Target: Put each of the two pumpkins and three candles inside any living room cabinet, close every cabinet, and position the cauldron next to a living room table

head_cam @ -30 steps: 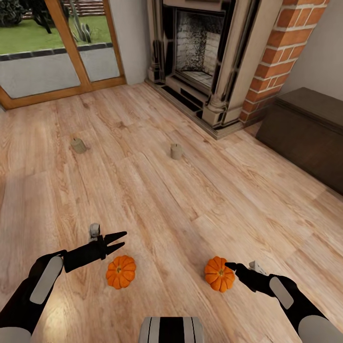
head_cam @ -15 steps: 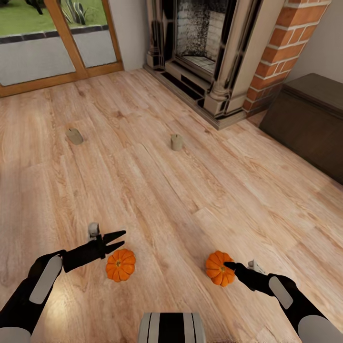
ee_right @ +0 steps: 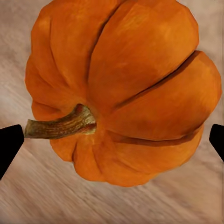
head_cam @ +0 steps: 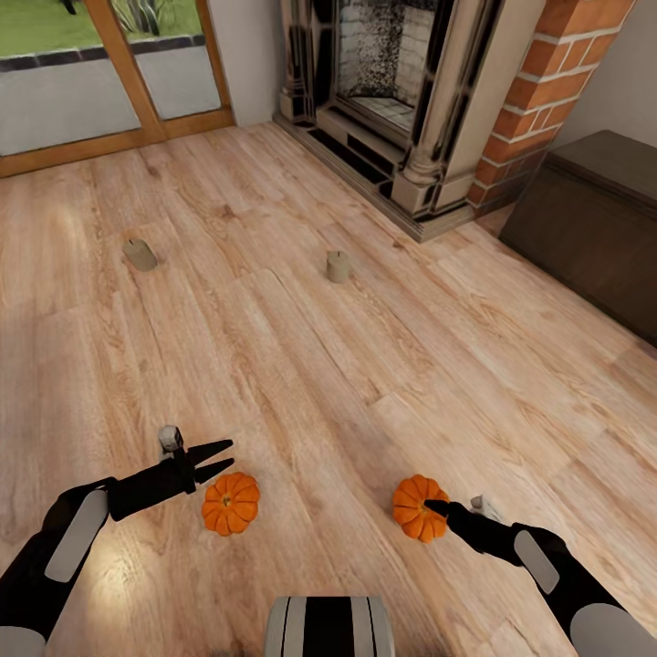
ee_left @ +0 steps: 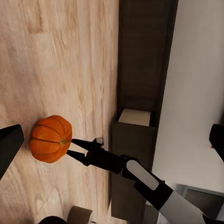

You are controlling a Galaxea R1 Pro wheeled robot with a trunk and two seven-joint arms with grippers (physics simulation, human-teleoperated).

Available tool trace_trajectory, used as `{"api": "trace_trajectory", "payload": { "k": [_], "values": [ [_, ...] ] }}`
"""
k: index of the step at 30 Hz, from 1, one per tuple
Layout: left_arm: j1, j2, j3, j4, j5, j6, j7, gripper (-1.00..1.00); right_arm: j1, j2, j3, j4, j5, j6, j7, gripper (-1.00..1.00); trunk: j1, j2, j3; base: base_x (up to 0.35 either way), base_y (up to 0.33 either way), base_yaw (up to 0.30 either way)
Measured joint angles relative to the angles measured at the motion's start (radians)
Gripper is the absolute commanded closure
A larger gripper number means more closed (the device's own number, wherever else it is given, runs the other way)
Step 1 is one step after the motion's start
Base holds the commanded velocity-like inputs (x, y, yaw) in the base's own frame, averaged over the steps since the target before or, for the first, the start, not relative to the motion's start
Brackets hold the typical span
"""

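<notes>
Wood floor [head_cam: 365, 383], stone fireplace [head_cam: 401, 100], dark cabinet [head_cam: 593, 219]

Open floor [head_cam: 301, 383] lay all around my arms, broken by two pumpkins [head_cam: 231, 503] at my fingertips and two candles [head_cam: 338, 266] farther out (well apart); the fireplace [head_cam: 401, 109] and cabinet [head_cam: 593, 228] walled off the far right.

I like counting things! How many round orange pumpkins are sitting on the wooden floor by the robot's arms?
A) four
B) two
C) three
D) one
B: one round orange pumpkin sits on the wooden floor by the left gripper, and a second round orange pumpkin sits at the right gripper.
</notes>
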Motion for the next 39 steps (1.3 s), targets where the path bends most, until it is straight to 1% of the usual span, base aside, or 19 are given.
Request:
{"api": "trace_trajectory", "payload": {
  "k": [12,18,28,32,39],
  "values": [
    [0.000,0.000,0.000,-0.002,-0.001,0.000,0.000,-1.00,0.000,0.000,0.000,0.000,0.002,-0.002,0.000,-1.00,0.005,-0.003,-0.046,0.000,0.000,0.000],
    [0.000,0.000,0.000,-0.003,0.000,0.000,0.000,-1.00,0.000,0.000,0.000,0.000,0.003,-0.021,0.003,-1.00,0.005,-0.003,-0.046,0.000,0.000,0.000],
    [0.000,0.000,0.000,-0.003,0.000,0.000,0.000,-1.00,0.000,0.000,0.000,0.000,0.003,-0.030,0.005,-1.00,0.005,-0.003,-0.046,0.000,0.000,0.000],
    [0.000,0.000,0.000,-0.003,0.000,0.000,0.000,-1.00,0.000,0.000,0.000,0.006,0.002,-0.074,0.006,-1.00,0.005,-0.003,-0.046,0.000,0.000,0.000],
    [0.000,0.000,0.000,-0.003,0.000,0.000,0.000,-1.00,0.000,0.000,-0.001,0.009,0.002,-0.088,0.025,-1.00,0.005,-0.003,-0.046,0.000,0.000,0.000]
  ]
}}
